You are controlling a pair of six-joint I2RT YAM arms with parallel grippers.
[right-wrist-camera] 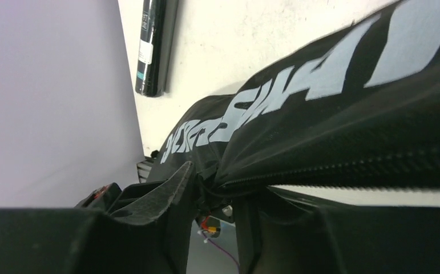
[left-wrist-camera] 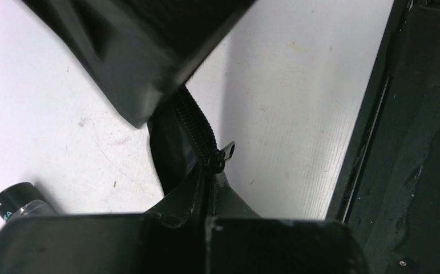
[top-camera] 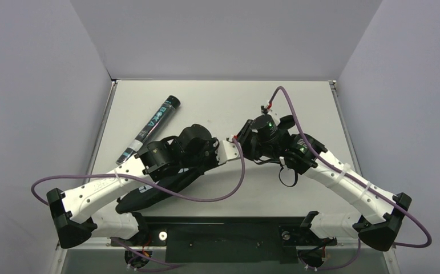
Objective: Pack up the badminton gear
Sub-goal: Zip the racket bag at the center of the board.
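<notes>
The black bag with white CROSSWAY lettering lies at front left under my left arm. In the left wrist view my left gripper is shut on the bag's edge at the zipper seam, just below the metal zipper pull. My right gripper meets it from the right. Its jaws stand slightly apart, with bunched bag fabric at the fingertips. The black, teal-printed tube lies slantwise at back left, apart from the bag. No rackets are in view.
The tube's end shows beside the bag, and the tube lies close to the left wall. A dark strip runs along the table's near edge between the arm bases. Purple cables loop over the table.
</notes>
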